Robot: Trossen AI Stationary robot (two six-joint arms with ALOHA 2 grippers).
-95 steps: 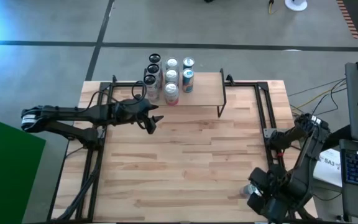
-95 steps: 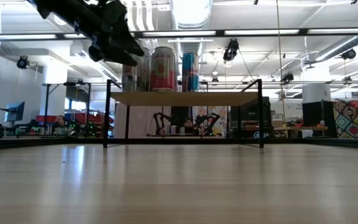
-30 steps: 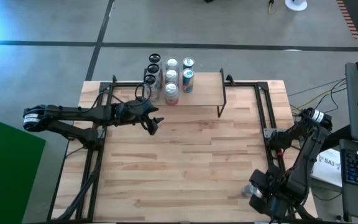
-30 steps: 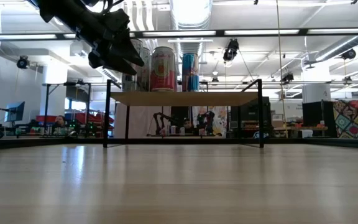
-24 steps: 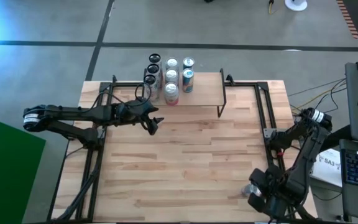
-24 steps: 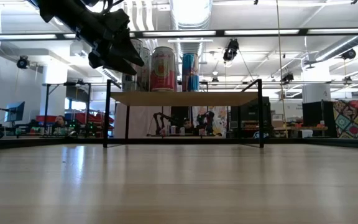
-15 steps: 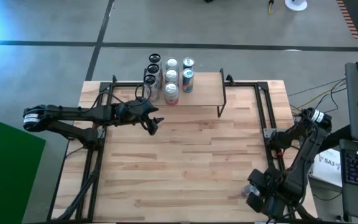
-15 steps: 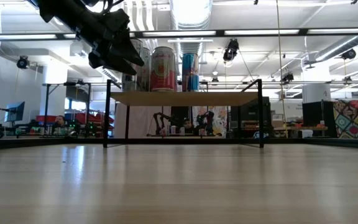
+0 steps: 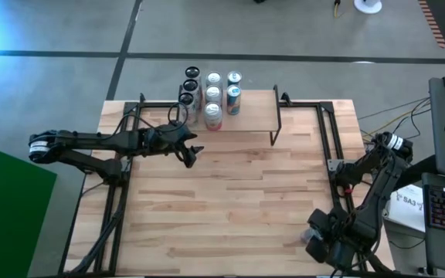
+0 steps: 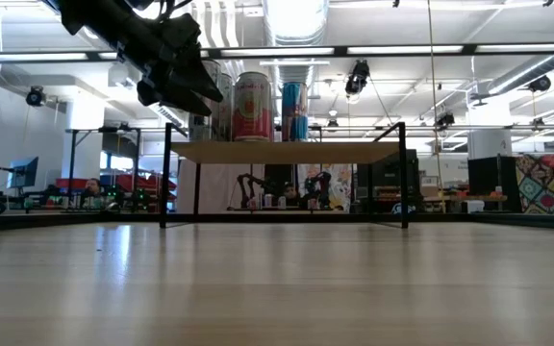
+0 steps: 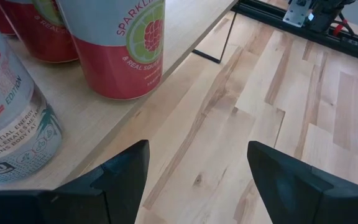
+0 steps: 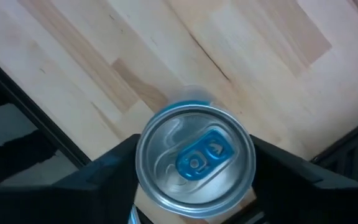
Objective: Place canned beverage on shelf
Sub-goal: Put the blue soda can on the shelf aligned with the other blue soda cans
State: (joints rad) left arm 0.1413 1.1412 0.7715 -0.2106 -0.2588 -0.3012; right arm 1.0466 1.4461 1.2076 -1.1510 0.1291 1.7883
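While the left tool hangs released, the right tool straddles a blue-tabbed can.

I see a blue-topped can upright near the tabletop's right corner, well apart from the light-wood shelf, eight cans on its left end.

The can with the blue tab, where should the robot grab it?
Probably round its smooth side wall, coming straight down from above. The can stands upright on the table, lid up, and the right gripper already has one finger on each side. The lid is flat, so there is little to pinch.
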